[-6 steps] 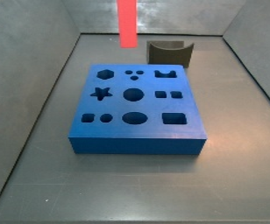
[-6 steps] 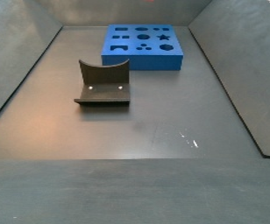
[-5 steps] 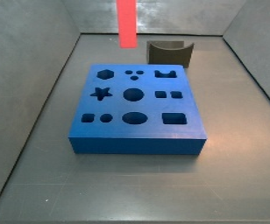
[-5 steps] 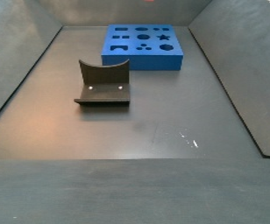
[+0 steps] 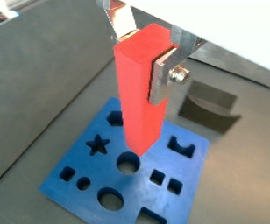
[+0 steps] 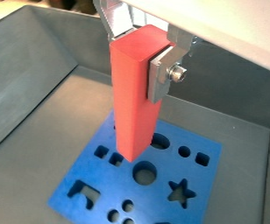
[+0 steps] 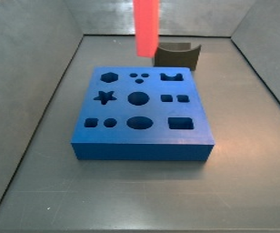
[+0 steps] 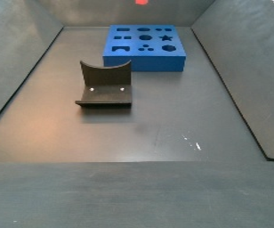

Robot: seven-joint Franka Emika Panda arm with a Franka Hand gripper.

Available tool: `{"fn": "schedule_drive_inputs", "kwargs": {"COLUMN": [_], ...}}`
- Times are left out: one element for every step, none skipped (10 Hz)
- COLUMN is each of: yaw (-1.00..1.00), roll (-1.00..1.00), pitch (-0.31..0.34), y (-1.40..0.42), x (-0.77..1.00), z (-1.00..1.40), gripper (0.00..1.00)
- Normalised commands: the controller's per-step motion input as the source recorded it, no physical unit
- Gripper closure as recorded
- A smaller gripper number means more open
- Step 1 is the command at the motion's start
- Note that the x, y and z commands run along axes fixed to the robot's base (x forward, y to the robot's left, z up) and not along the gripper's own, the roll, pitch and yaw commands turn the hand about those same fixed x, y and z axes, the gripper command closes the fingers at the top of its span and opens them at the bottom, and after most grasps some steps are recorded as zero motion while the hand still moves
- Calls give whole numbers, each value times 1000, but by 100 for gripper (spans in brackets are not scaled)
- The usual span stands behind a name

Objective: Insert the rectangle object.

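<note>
My gripper (image 5: 144, 59) is shut on the upper end of the rectangle object (image 5: 141, 105), a long red-orange bar that hangs upright between the silver fingers (image 5: 163, 77). Both wrist views show this grip (image 6: 141, 57). The bar (image 6: 135, 114) hangs above the blue block with shaped holes (image 5: 131, 185), its lower end over the area near the large round hole (image 6: 144, 175). In a side view the bar (image 7: 147, 27) comes down from the upper edge, above the block's (image 7: 143, 114) far side. Only the bar's red tip (image 8: 141, 3) shows in a side view, above the block (image 8: 146, 44).
The dark fixture with a curved notch (image 7: 176, 55) stands on the floor beyond the block; it also shows in a side view (image 8: 104, 85) and a wrist view (image 5: 210, 107). Grey walls (image 7: 45, 82) enclose the bin floor (image 8: 164, 125).
The bar has shifted to the right and slightly down in a side view, toward the block's middle. Its red tip now shows at the upper edge of the other side view.
</note>
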Motion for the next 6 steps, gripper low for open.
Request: {"fn": "schedule_drive_inputs", "kwargs": {"yaw": [-391,-320,-291,-294,-329,-363], "roll": [0,0,0,0,0,1], "pitch": [0,0,0,0,0,0], "y": [-97,-109,-114,-120,-137,-149], "x": [754,829,857,849,800,746], "z": [-117,-129,-146,-146,-134,-120], "gripper": [100,100,100,100,100,100]}}
